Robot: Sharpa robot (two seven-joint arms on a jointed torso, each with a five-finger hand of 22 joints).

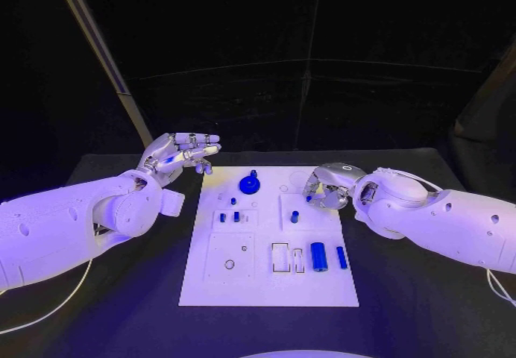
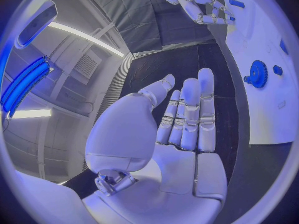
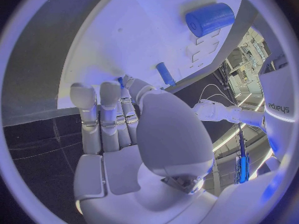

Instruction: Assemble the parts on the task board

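- On the black table, centre: task board, white, long side running away from me, so both my hands can reach it from either flank.
- Far end of the board: blue gear, round and toothed, with a small knob, lying flat; seen again past my left fingers in the left wrist view.
- Near right of the board: blue cylinder, lying on its side beside a slim blue pin; both look loose, presumably waiting to be seated. Two outlined slots sit just left of them.
- Middle of the board: short blue pegs in a small recessed block, and one blue peg further right; whether they are seated I cannot tell.
- Left hand: off the board's far left corner, above the table, palm turned sideways and down, fingers together and nearly straight, thumb apart, holding nothing; I judge it parked clear so the board stays free.
- Right hand: over the board's far right corner, fingers curled down toward the surface. A small blue piece shows at the fingertips; whether I clamp it or merely touch it I cannot tell.
- Judgement: assembly is at an early stage, most parts unplaced.
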